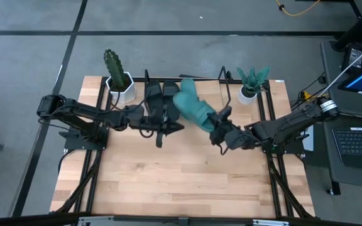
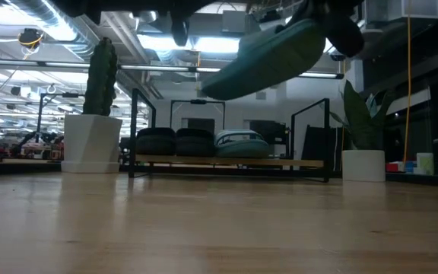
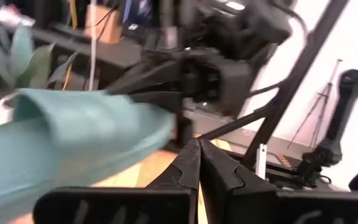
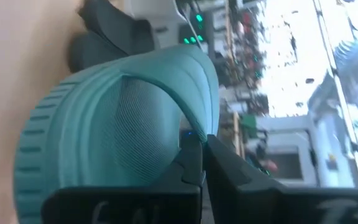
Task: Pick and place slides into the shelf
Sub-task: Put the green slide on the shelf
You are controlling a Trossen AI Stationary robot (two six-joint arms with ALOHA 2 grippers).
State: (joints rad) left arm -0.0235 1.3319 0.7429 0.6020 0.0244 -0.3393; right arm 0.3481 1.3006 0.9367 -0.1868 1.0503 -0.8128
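My right gripper (image 1: 219, 127) is shut on a teal-green slide (image 1: 195, 108) and holds it in the air in front of the shelf (image 1: 225, 78). The low view shows this slide (image 2: 272, 55) high above the table. On the shelf's wooden board (image 2: 226, 161) rest two black slides (image 2: 175, 141) and one teal-green slide (image 2: 242, 142), side by side on their soles. My left gripper (image 1: 163, 129) hovers shut and empty in front of the black slides (image 1: 159, 97), just left of the held slide (image 3: 73, 134). My right gripper pinches the teal-green slide between its two fingers at the edge of the strap. It comes from the table's right side, roughly along the slide's length. The slide is lifted clear and tilted, its free end (image 2: 207, 90) lower.
A white pot with a cactus (image 1: 119, 85) stands at the shelf's left end and a white pot with a leafy plant (image 1: 249, 93) at its right end. The near half of the wooden table (image 1: 181, 182) lies bare. A laptop (image 1: 357, 141) sits off the table's right side.
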